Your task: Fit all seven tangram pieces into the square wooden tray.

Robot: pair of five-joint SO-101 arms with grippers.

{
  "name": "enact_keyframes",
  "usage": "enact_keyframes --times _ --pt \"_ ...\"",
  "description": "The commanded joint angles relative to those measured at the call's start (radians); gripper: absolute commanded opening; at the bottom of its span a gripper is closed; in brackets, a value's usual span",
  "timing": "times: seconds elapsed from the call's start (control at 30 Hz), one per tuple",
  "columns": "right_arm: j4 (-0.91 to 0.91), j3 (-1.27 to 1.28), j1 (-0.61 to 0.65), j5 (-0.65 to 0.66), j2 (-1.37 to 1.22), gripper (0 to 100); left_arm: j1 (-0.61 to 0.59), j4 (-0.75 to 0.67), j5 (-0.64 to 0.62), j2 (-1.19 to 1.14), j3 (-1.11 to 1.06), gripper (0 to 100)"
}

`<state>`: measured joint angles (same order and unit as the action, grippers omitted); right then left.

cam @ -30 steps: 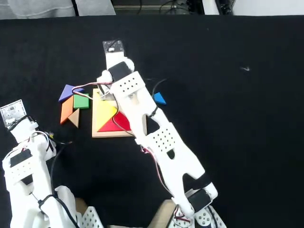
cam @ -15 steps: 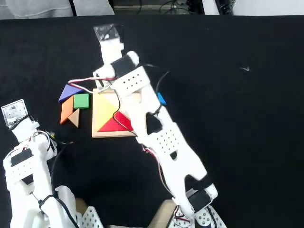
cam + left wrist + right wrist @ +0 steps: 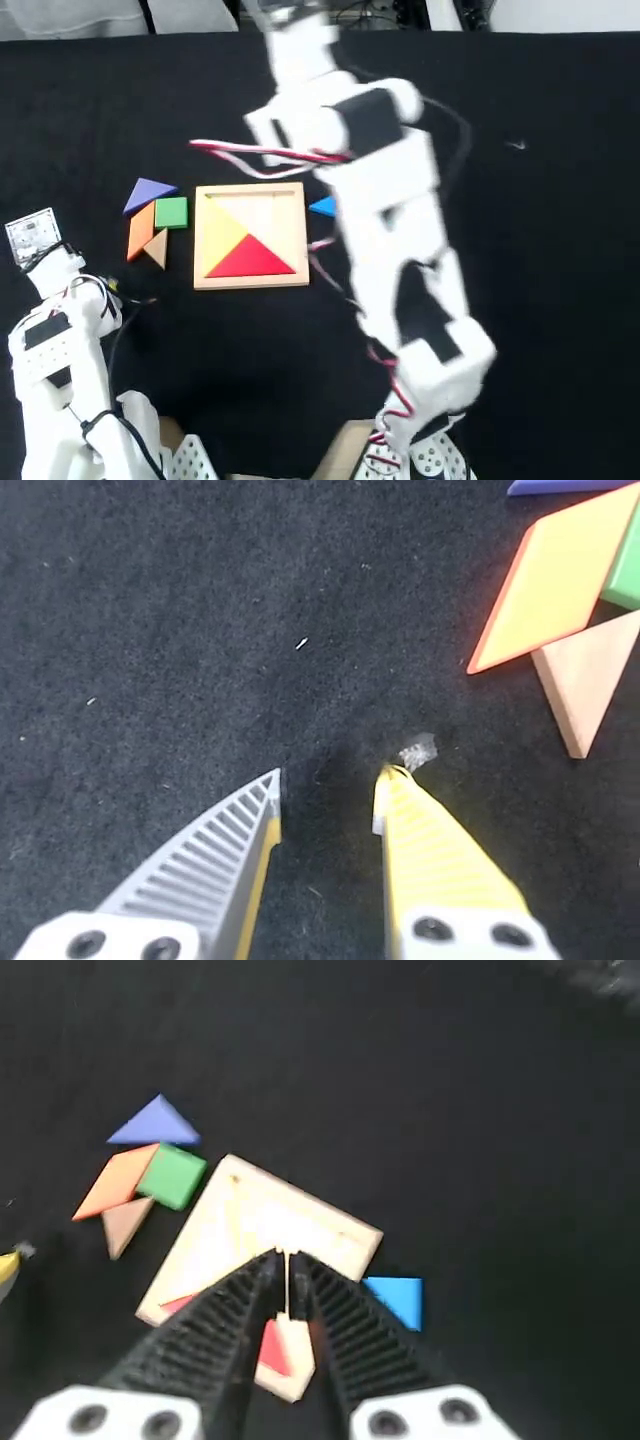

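Observation:
The square wooden tray (image 3: 298, 196) lies left of centre with a yellow triangle (image 3: 224, 236) and a red triangle (image 3: 252, 261) in it; its far right part is bare wood. Left of the tray sit a purple triangle (image 3: 148, 193), a green square (image 3: 171, 212), an orange parallelogram (image 3: 140, 230) and a tan triangle (image 3: 156, 247). A blue triangle (image 3: 323, 206) lies just right of the tray. My right gripper (image 3: 288, 1257) hangs shut and empty high above the tray (image 3: 335, 1228). My left gripper (image 3: 330, 778) stands open on bare cloth near the tan triangle (image 3: 585, 675).
The raised right arm (image 3: 385, 190) stretches over the table right of the tray. The left arm (image 3: 50, 340) rests at the near left corner. Black cloth covers the table, with wide free room on the right half.
The right arm has lifted up and away from the tray toward the far side, uncovering the tray. The left arm has kept still.

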<state>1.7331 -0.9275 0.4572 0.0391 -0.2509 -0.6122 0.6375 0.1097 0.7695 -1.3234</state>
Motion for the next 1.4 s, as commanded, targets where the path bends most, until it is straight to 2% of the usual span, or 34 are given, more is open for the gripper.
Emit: enact_keyframes --times 0.0,0.13,0.37,0.53,0.73,0.87,1.03,1.17,1.27,1.37 --pt "0.032 0.113 -0.123 0.029 0.225 1.1 0.01 0.008 0.002 0.009 0.008 16" --pt "0.025 0.254 -0.19 0.032 0.335 1.1 0.007 0.035 0.005 0.009 0.016 16" --pt "-0.077 0.587 -0.201 0.11 0.545 1.1 0.005 0.064 0.006 0.117 -0.024 16" --pt "-0.328 1.032 -0.199 0.114 0.711 1.1 0.012 0.103 0.008 0.381 -0.134 16" --pt "-0.686 1.511 -0.198 0.114 0.828 1.1 0.013 0.213 0.009 0.727 -0.243 16" --pt "-0.844 1.67 -0.184 0.114 0.835 1.1 0.056 0.302 0.011 0.891 -0.282 16" --pt "-1.014 1.81 -0.18 0.106 0.803 1.1 0.076 0.358 0.046 0.964 -0.288 16" --pt "-1.212 1.946 -0.193 0.106 0.788 1.1 0.093 0.373 0.051 0.939 -0.206 16" --pt "-1.347 2.029 -0.195 0.106 0.789 1.1 0.18 0.453 0.052 0.847 -0.001 16" --pt "-1.398 2.06 -0.196 0.11 0.796 1.1 0.278 0.508 0.074 0.647 0.255 16"
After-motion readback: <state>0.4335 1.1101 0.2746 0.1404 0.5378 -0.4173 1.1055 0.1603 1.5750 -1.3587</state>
